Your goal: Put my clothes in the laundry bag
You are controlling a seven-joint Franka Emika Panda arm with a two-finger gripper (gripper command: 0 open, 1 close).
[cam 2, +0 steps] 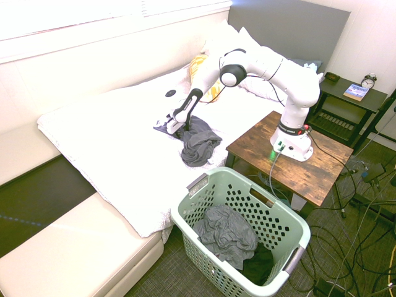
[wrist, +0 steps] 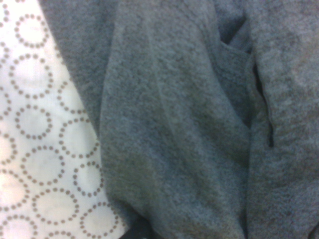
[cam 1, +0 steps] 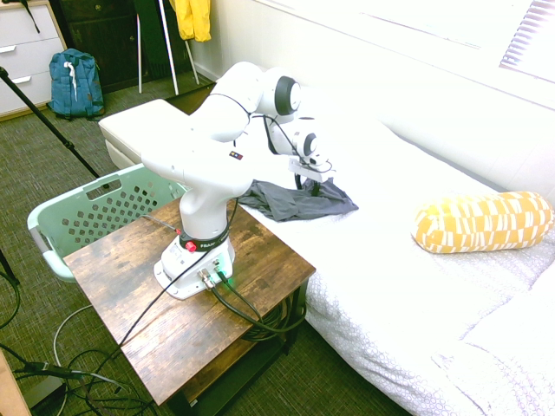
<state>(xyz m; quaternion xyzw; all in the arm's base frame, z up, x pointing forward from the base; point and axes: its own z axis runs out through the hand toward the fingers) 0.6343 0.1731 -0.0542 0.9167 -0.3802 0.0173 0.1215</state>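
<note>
My clothes, a crumpled dark grey-blue garment [cam 1: 299, 201] [cam 2: 199, 145], lie on the white bed near its edge, beside the wooden table. My gripper [cam 1: 303, 179] [cam 2: 184, 124] points down onto the garment's far end, fingers open and pressed into the cloth. The wrist view is filled with the grey fabric [wrist: 189, 124] over the ring-patterned sheet [wrist: 35, 139]. The laundry bag, a mint-green perforated basket [cam 1: 52, 218] [cam 2: 299, 221], stands on the floor by the bed's corner. Other dark clothing [cam 2: 228, 234] lies inside it.
A yellow-and-white bolster pillow [cam 1: 481, 221] [cam 2: 202, 67] lies further up the bed. The wooden table [cam 1: 269, 264] [cam 2: 325, 170] stands beside the bed, next to the basket. A cream bench [cam 1: 143, 126] [cam 2: 80, 247] sits at the bed's foot, and a blue backpack [cam 1: 74, 82] by the drawers.
</note>
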